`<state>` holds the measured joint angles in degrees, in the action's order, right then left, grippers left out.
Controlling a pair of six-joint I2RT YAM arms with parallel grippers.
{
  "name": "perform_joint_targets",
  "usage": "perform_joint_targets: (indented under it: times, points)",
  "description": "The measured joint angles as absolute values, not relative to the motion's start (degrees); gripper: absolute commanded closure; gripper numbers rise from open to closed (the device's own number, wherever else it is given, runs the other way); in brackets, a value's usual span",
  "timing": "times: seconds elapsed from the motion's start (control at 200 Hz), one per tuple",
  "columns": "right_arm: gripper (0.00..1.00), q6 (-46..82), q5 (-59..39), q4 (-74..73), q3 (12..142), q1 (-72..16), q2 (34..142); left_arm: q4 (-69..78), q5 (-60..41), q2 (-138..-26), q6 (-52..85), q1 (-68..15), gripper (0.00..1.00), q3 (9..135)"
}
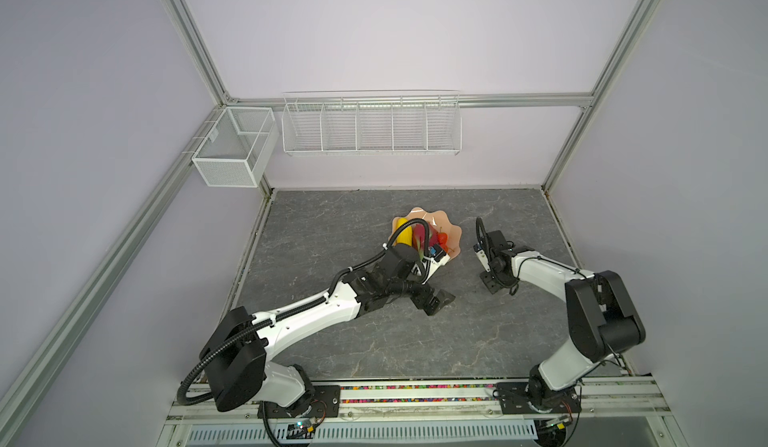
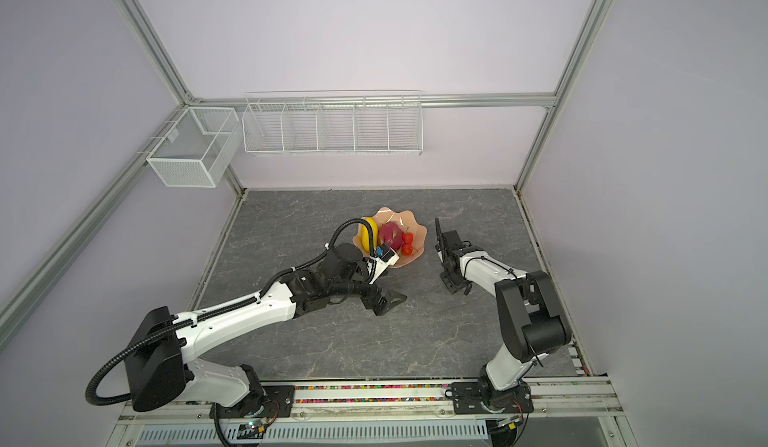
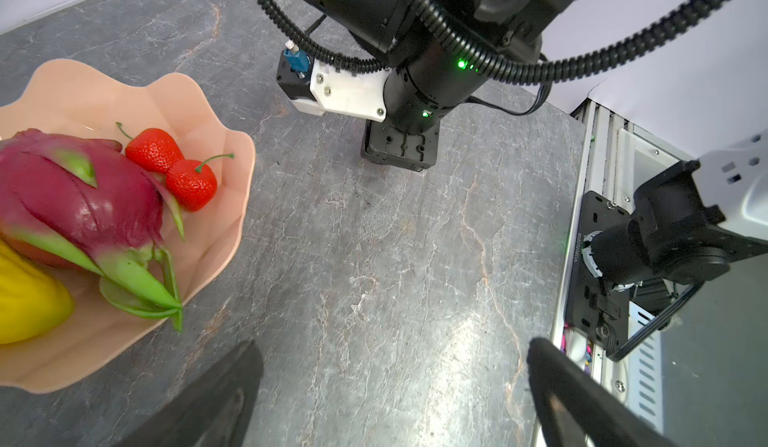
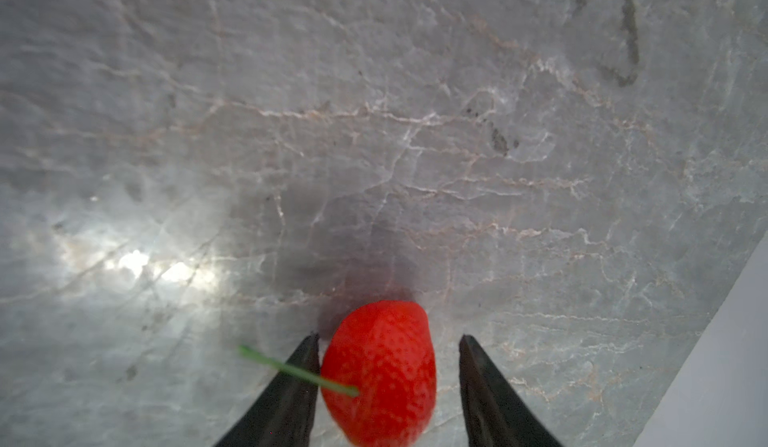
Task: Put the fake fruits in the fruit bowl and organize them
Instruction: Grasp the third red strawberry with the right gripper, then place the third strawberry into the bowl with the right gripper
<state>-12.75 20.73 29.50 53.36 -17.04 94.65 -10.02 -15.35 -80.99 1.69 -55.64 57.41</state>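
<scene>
Got right gripper (image 4: 389, 336) open around the stray strawberry (image 4: 380, 374) near the fruit bowl (image 3: 83, 87). Centre first, then squeeze gently.

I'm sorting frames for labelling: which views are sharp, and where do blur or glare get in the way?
Right wrist view: soft all over, the strawberry blurred, with a glare patch on the table. Left wrist view: the bowl and dragon fruit are crisp, but the near fingers are out of focus. Both top views: evenly lit, with only faint shadows.
</scene>
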Motion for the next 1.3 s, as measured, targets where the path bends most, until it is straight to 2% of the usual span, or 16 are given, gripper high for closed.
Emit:
perform_joint_targets:
  times: [0.225,0.44,0.685,1.015,1.3]
  points:
    - [0.58,-13.54,19.57,27.57,53.49,-16.93,95.77,-10.76,-14.46,-80.40,1.72,-55.64,0.01,57.41]
    - [0.64,-13.04,18.39,27.70,53.63,-16.86,95.53,-11.27,-13.67,-80.40,1.87,-55.64,0.01,57.41]
    - [0.69,-11.55,15.46,29.30,53.76,-16.86,89.41,-11.44,-11.81,-80.23,1.83,-55.64,0.01,57.41]
    - [0.69,-8.69,5.54,26.41,55.75,-19.33,83.31,-11.99,-5.52,-78.19,2.79,-55.64,0.01,57.39]
    - [0.68,-0.25,-7.57,10.79,58.15,-22.61,86.41,-12.10,4.51,-69.58,7.49,-51.16,0.01,54.81]
